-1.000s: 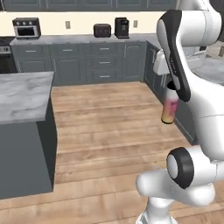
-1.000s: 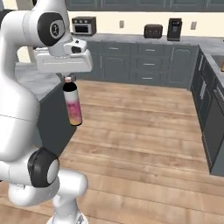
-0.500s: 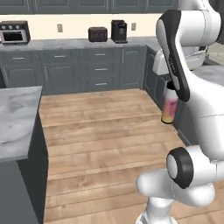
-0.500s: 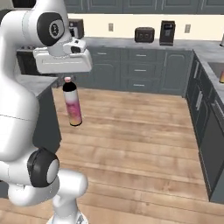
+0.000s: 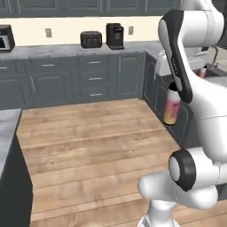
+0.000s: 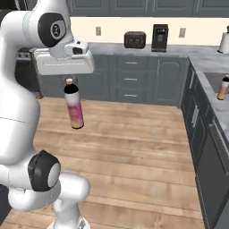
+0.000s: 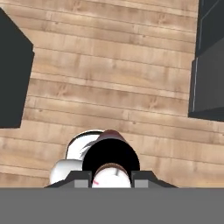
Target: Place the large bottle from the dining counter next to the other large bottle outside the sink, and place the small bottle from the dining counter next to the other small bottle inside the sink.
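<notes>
No lettering, label, brand, number or sign can be read anywhere. The tall pink-to-orange cylindrical bottle with a pale cap [image 6: 74,108] shows only plain colour bands, and the black boxy coffee machine [image 6: 159,37] and dark rounded toaster [image 6: 134,40] on the far grey tabletop [image 6: 112,48] carry no legible marks.

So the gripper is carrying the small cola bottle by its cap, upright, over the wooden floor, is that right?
Not quite. The gripper holds the large bottle, pink fading to yellow-orange, not a small cola bottle. The rest stands: it hangs upright by its cap over the wooden floor. The right base view shows it most plainly.
</notes>
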